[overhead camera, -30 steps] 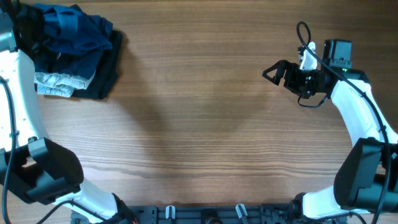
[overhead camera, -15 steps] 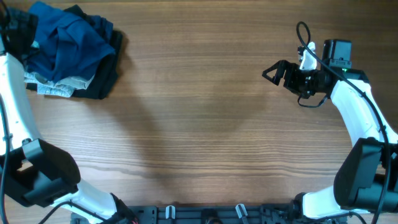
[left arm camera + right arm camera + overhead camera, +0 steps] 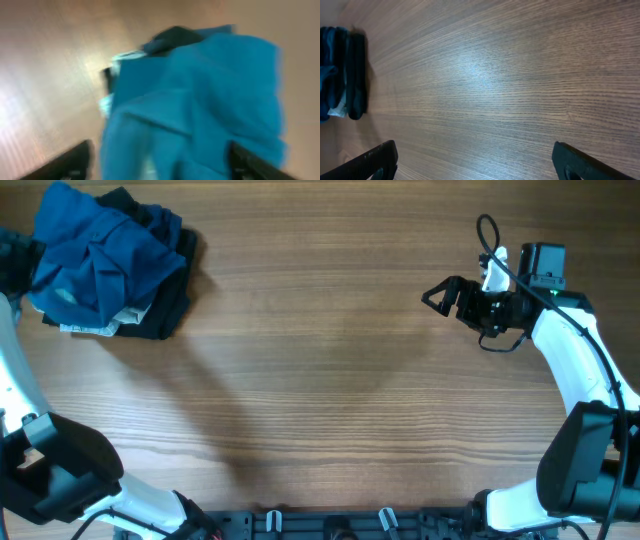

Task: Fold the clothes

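Wood-grain table stretches between the two arms. Just ahead of the left gripper, the crumpled mid-blue shirt lies heaped on a stack made of a black garment and pale denim. That gripper's fingers stand spread wide, pinching nothing, with the blurred cloth lying beyond them. The right gripper hangs with its jaws apart and empty over the wood, the shirt far off ahead of its fingertips.

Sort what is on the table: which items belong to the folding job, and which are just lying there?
Job: blue garment, crumpled on top of the pile.
Lying about: black garment; pale denim piece, both under it.
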Motion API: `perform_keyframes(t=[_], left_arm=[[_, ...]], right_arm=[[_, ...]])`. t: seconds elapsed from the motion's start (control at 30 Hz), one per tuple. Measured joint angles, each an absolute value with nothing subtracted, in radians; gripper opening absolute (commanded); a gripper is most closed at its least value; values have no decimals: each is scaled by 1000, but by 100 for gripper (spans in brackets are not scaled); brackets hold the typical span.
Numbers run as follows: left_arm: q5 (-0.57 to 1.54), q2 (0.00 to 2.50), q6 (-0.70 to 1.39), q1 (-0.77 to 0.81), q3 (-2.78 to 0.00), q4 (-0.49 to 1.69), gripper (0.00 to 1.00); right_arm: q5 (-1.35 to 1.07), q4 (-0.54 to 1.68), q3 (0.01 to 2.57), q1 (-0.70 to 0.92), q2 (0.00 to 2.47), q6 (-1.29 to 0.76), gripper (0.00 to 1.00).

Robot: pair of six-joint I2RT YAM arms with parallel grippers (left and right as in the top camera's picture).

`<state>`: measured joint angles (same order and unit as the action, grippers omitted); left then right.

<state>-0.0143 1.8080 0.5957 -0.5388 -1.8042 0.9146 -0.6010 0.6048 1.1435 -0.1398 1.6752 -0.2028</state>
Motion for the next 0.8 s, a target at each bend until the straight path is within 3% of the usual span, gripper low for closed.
perform_keyframes(t=[0.03,0.1,0.2,0.27,0.4,0.6,0.8], left_arm=[[70,1808,548,-535,-1804,841,35],[188,1808,422,-505,-1804,713,34],[226,1808,233,-417,-1805,581,58],[209,1814,81,-345,-1806,518,68],[71,1914,-125,-257,-1813,423,74],[-97,2128,-197,-284,-1813,411,79],[-101,2266,-159,-312,-1860,360,98]], right_arm=[[-601,605,1143,-140,1675,-203,86],[-601,604,1143,-140,1675,-197,86],[-601,602,1143,-140,1675,-195,95],[-601,601,1143,-140,1675,-194,97],[-601,602,1143,-140,1675,-194,98],[-593,603,1143,-140,1675,-178,99],[-585,602,1143,-140,1675,-177,100]])
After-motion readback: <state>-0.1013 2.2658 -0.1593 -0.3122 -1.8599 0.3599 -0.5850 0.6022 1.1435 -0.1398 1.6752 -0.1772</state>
